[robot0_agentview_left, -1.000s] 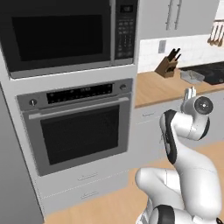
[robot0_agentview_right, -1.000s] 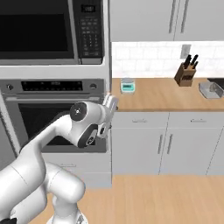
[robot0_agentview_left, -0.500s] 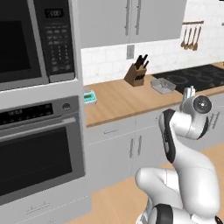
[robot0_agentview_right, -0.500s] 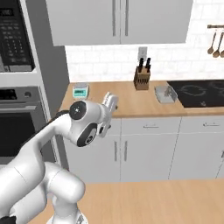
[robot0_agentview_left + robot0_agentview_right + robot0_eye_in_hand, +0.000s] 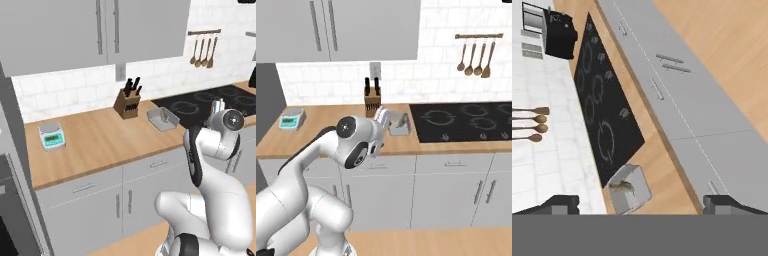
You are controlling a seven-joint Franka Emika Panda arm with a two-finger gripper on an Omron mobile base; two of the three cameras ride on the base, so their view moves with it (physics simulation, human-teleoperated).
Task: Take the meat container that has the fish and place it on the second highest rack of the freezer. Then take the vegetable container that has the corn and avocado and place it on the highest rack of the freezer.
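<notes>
Meat container: sitting on the wooden counter, just left of the black cooktop, right of the knife block.
Fish: lying inside it.
Gripper: hovering near the container, jaws standing wide apart, holding nothing.
Scale: resting far left on the counter.
Spoons: hanging on the wall above the cooktop.

There are no words or numbers to read anywhere. The little scale on the wooden counter has a small screen, but it may be too blurry to show anything.
</notes>
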